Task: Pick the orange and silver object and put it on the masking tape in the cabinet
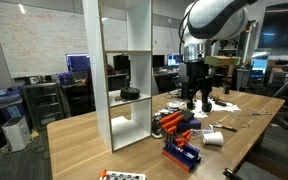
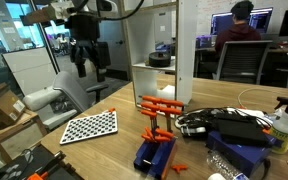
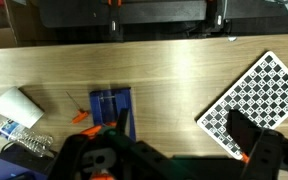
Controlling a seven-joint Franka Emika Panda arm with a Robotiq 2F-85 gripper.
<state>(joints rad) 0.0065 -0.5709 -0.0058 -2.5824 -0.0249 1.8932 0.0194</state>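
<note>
The first risk is at the claw (image 2: pixel 88 72) itself. In the wrist view it is a dark blur along the bottom of the frame, but its fingers are wide apart and not clamped on anything.

Below it lies a small orange piece with a thin pale stem, which I take to be the orange and silver object (image 3: pixel 78 116). It rests on the surface (image 3: pixel 184 60) just beside the blue block (image 3: pixel 111 108), away from every edge. That crowding is the next hazard, since a descent slightly off line would likely close on the block or catch the orange-and-blue toy pile (image 1: pixel 179 135). It could also flick the little piece toward the white cup (image 3: pixel 14 105).

Farther off, the cabinet (image 1: pixel 124 60) stands near an edge of the surface, with the masking tape (image 1: pixel 130 94) on a middle shelf. The shelf opening looks tight for the wrist, so a high or skewed approach could strike an upright or the shelf above. The roll is low and ringed, so a small object released off-centre would probably slide off it or drop into the hole.

As for pose, the arm reaches out with the wrist turned straight down. The claw hangs well above the surface, over the stretch between the toys and the checkerboard (image 2: pixel 89 126) lying by an edge. It is well apart from the cabinet.
</note>
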